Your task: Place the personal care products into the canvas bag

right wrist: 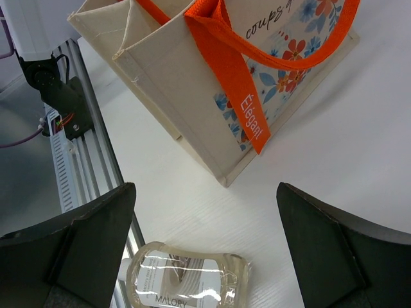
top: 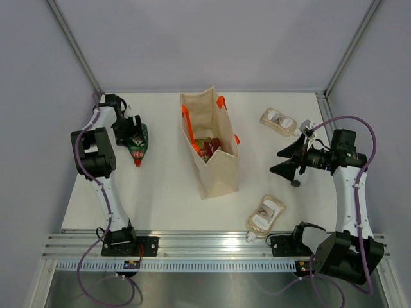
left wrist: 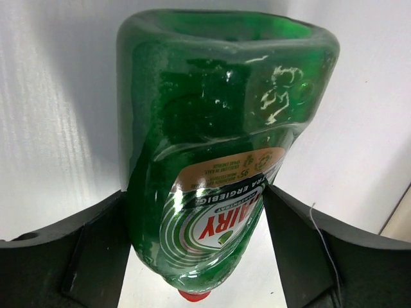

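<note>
– White worktop (top: pixel 167 192), grey walls (top: pixel 192 45) all round. Where's the canvas bag (top: pixel 209 151)?
– Upright, mid-worktop, a bit twd the far edge, mouth open. Red bottle (top: pixel 209 147) shows inside. Other stuff in there is too dark to ID.
– So partly loaded. What's left out?
– 3 items that I can see. Green bottle (top: pixel 137 144) is on the left side, well apart from the bag. Left pincer (top: pixel 131 136) is around its body, one finger each side per the wrist cam. Can't tell if it's off the surface.
– Clear bottles?
– Both on the right side. Far bottle (top: pixel 279 122) sits near the far-right corner, near bottle (top: pixel 265 215) at the near edge, just beside the rail (top: pixel 212 242). Nothing touches either.
– Right pincer (top: pixel 280 163)?
– Spread wide, empty, hanging between the 2 clear bottles. Its cam looks down on the near one.
– Rest of the bottles?
– No more on the worktop, so prob. in the bag already, but that's a guess.
– Progress?
– Approx. halfway, imo. Green is the step in hand and needs carrying to the bag mouth, then the 2 clear bottles.
</note>
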Robot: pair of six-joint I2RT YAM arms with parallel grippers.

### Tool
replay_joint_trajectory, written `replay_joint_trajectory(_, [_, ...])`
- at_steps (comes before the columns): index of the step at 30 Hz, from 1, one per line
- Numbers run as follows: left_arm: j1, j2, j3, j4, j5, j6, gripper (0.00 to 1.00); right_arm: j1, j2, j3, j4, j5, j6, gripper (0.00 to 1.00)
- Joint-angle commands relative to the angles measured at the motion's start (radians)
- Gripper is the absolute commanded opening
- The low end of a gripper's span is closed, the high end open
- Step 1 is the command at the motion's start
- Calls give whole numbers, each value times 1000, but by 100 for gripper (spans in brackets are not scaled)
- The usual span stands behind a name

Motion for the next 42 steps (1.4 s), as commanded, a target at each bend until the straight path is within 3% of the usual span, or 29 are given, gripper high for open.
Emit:
replay_joint_trajectory(1, [-31, 54, -1, -32, -38, 5, 56, -10, 0, 43, -8, -37, -30, 100])
replay_joint_trajectory(2, [-35, 53, -4, -31, -38, 1, 41, -10, 1, 45, -10, -39, -30, 100])
replay_joint_trajectory(3, [-44, 50, -10, -29, -41, -5, 32, -12, 1, 45, -13, -40, -34, 100])
replay_joint_trajectory(6, [-58, 28, -42, -8, -19, -18, 7, -15, 1, 46, -21, -43, -40, 99])
replay_joint_trajectory(7, [-60, 4, -54, -2, 23, -22, 4, -16, 0, 48, -25, -45, -42, 100])
replay_joint_trajectory(9, [-58, -24, -94, 32, 85, -37, 0, -22, 0, 48, -28, -48, -45, 100])
replay_joint_trajectory(16, [-29, -110, -228, 181, 498, -136, 0, -27, 3, 56, -59, -57, -68, 99])
replay_joint_trajectory(22, [-18, -128, -338, 374, 669, -275, 0, -39, 3, 62, -83, -71, -91, 100])
replay_joint_trajectory(26, [-20, -137, -387, 481, 700, -357, 0, -47, 7, 65, -100, -76, -103, 99])
replay_joint_trajectory(30, [-25, -137, -380, 425, 605, -322, 0, -50, 15, 69, -113, -79, -116, 99])
replay_joint_trajectory(31, [-25, -136, -372, 402, 528, -307, 5, -50, 18, 72, -117, -80, -117, 100])
replay_joint_trajectory(32, [-31, -141, -352, 345, 477, -274, 12, -50, 20, 72, -119, -80, -119, 100])
replay_joint_trajectory(33, [-49, -144, -341, 321, 432, -256, 30, -50, 23, 76, -122, -80, -122, 100])
replay_joint_trajectory(36, [-101, -154, -295, 238, 240, -203, 48, -50, 29, 77, -125, -83, -125, 100])
replay_joint_trajectory(39, [-163, -150, -240, 181, 12, -170, 51, -52, 37, 82, -130, -83, -126, 99])
replay_joint_trajectory(42, [-235, -122, -164, 112, -128, -158, 48, -53, 41, 82, -134, -80, -128, 99])
